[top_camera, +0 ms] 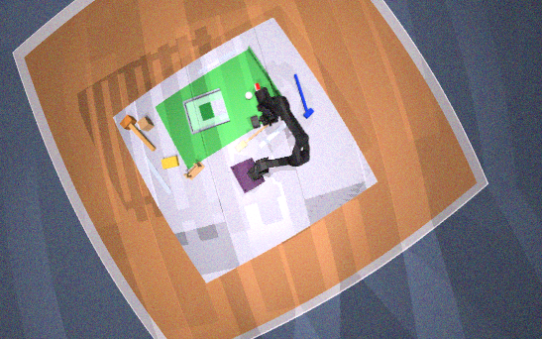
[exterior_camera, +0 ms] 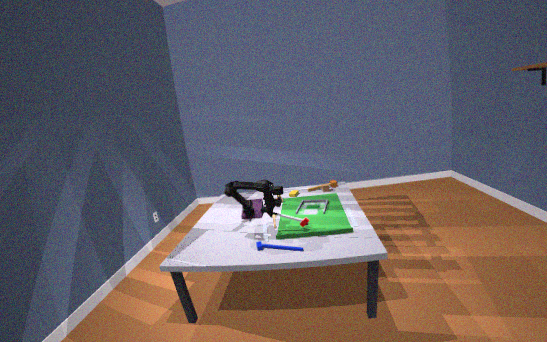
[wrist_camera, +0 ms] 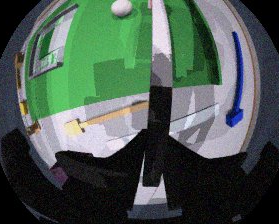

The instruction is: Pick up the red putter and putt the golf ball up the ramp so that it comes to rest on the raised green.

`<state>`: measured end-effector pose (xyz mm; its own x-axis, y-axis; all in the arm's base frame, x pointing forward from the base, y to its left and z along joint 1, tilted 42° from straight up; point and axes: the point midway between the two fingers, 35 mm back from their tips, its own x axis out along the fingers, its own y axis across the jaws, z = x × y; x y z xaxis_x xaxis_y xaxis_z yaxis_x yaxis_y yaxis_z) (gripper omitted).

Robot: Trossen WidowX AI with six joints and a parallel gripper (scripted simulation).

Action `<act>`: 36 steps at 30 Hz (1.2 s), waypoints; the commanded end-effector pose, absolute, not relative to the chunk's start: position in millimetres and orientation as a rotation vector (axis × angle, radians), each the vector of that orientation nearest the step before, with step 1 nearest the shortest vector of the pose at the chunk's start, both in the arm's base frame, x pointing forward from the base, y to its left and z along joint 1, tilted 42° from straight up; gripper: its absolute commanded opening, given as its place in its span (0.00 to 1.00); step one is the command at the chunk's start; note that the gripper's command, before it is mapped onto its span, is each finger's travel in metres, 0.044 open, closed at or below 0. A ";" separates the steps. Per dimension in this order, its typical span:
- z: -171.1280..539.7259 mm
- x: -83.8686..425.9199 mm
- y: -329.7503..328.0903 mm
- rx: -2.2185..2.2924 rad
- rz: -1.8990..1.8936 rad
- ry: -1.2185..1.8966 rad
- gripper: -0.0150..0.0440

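My gripper (top_camera: pixel 262 94) (exterior_camera: pixel 273 213) (wrist_camera: pixel 151 132) is shut on the dark grip of the red putter, above the right part of the green mat. The putter's white shaft (wrist_camera: pixel 160 35) slants down away from the fingers. Its red head (top_camera: pixel 258 86) (exterior_camera: pixel 304 222) is over the mat; its height above the mat is unclear. The white golf ball (top_camera: pixel 249 95) (wrist_camera: pixel 122 8) lies on the mat, just left of the head in the top view, and is not visible in the exterior view. The raised green (top_camera: pixel 206 111) is a dark green square inside grey rails (top_camera: pixel 192 132) (wrist_camera: pixel 61 65), farther left, with a pale ramp (top_camera: pixel 221 104) on its ball side.
A blue putter (top_camera: pixel 301 94) (exterior_camera: pixel 281 247) (wrist_camera: pixel 238 75) lies right of the mat. A tan mallet (top_camera: pixel 241 145) (wrist_camera: pixel 74 127) lies by the mat's front edge. An orange hammer (top_camera: pixel 143 137), a yellow block (top_camera: pixel 169 162) and a brown block (top_camera: pixel 145 123) lie left of the mat.
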<state>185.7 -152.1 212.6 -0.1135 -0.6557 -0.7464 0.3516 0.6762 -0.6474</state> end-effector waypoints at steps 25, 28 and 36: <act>221.4 174.8 -178.6 -0.275 -0.870 1.448 0.25; 222.9 173.7 -180.6 -0.275 -0.870 1.448 0.25; 206.5 184.9 -167.0 -0.264 -0.868 1.455 0.25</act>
